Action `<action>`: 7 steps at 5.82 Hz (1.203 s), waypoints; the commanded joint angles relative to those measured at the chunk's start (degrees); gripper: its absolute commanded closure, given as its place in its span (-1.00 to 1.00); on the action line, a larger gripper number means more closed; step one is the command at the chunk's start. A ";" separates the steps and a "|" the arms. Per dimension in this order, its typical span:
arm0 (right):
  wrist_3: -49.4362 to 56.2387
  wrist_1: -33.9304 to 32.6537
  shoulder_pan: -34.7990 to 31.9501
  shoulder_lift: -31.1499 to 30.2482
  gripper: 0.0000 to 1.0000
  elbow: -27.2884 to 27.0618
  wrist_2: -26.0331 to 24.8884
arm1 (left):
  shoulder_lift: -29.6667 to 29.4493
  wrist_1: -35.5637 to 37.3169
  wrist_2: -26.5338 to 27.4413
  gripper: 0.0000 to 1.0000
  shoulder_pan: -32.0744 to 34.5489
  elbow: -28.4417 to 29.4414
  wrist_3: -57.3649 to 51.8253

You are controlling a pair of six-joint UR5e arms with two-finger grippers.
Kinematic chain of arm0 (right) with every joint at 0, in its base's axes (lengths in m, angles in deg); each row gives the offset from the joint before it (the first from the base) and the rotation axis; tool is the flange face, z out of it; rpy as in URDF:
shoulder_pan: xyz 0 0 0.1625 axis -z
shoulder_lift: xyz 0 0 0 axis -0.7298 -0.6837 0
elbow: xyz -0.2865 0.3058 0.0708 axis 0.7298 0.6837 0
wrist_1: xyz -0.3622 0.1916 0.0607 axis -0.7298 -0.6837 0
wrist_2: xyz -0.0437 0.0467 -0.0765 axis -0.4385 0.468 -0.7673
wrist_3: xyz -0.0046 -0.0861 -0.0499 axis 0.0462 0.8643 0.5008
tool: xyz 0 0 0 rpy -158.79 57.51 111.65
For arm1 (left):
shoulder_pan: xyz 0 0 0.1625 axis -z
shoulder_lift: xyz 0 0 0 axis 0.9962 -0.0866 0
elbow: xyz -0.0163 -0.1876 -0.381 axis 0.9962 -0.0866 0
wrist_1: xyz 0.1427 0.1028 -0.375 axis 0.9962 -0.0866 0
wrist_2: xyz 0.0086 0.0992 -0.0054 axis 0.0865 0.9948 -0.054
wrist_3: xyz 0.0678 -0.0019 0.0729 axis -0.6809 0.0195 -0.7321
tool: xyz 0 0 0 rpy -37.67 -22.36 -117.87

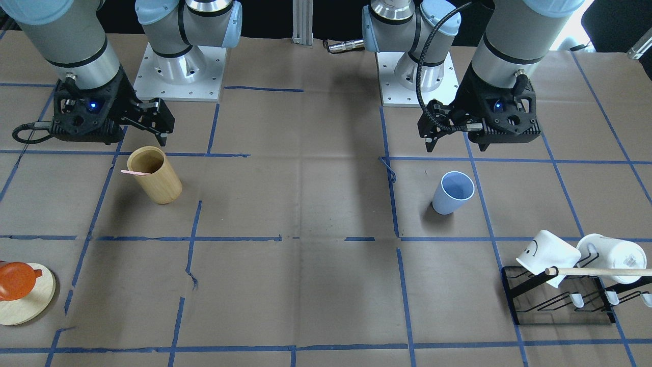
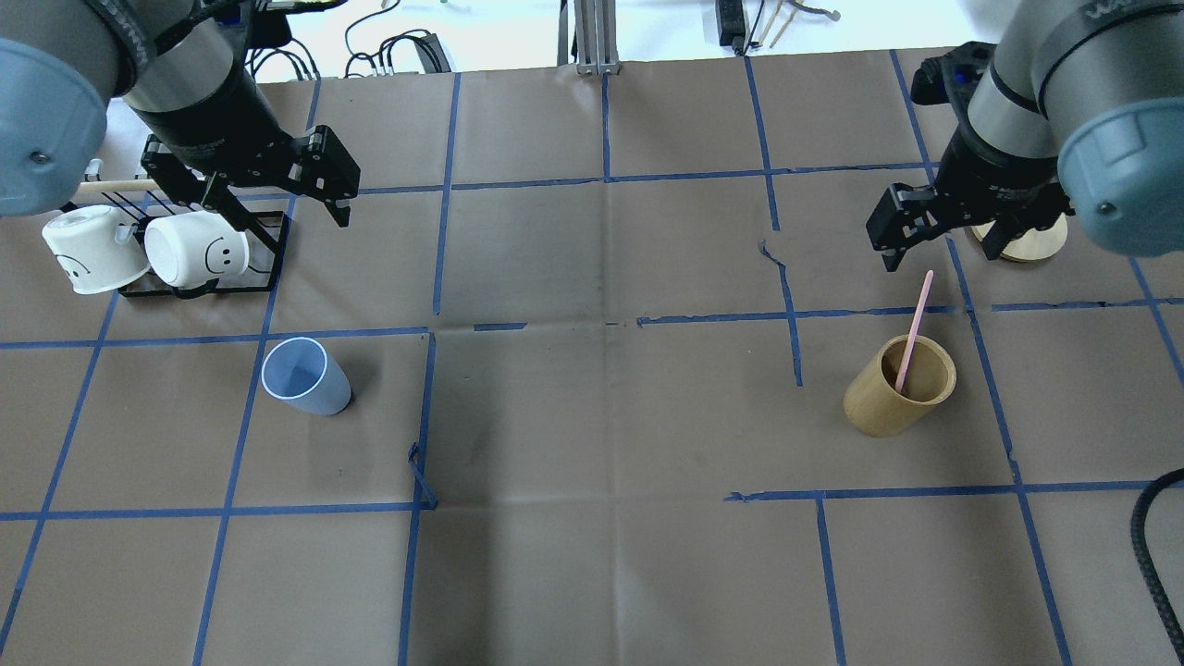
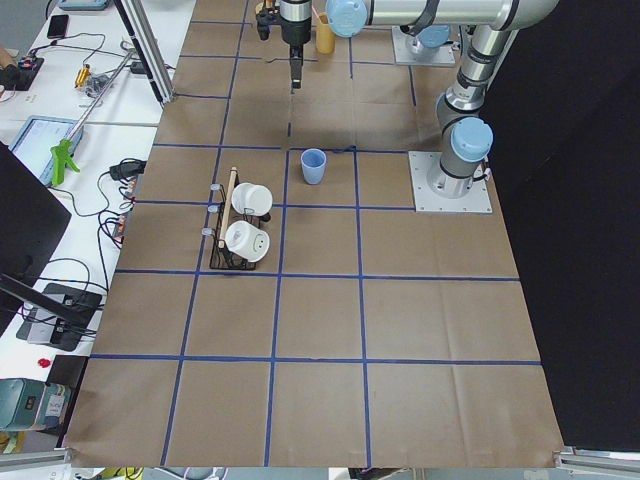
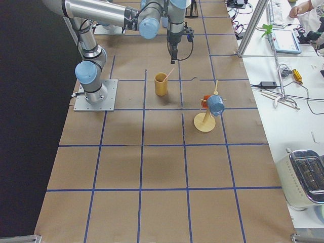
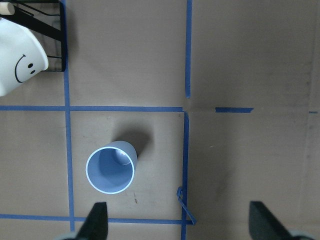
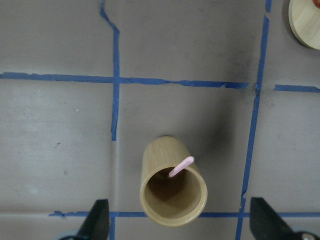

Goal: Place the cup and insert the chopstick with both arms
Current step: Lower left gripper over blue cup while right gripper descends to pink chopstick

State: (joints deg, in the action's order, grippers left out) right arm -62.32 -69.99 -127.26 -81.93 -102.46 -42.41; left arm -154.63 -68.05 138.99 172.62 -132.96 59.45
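Pink chopstick (image 2: 914, 326) leans in wooden cylinder (image 2: 877, 413); cup (image 2: 307, 381) stands upright, well apart

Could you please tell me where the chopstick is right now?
The chopstick leans inside the tan wooden cylinder on the robot's right side, just below the right claw in the overhead view.
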 commanded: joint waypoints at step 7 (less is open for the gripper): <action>2.47 -27.52 3.92 -3.05 0.12 -17.35 7.45 | -6.00 27.06 0.09 -0.97 -5.33 -27.22 -1.22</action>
State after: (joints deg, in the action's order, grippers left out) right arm -59.88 -97.40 -123.35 -84.97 -119.78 -35.59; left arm -159.09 -44.67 138.88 166.93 -156.73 58.34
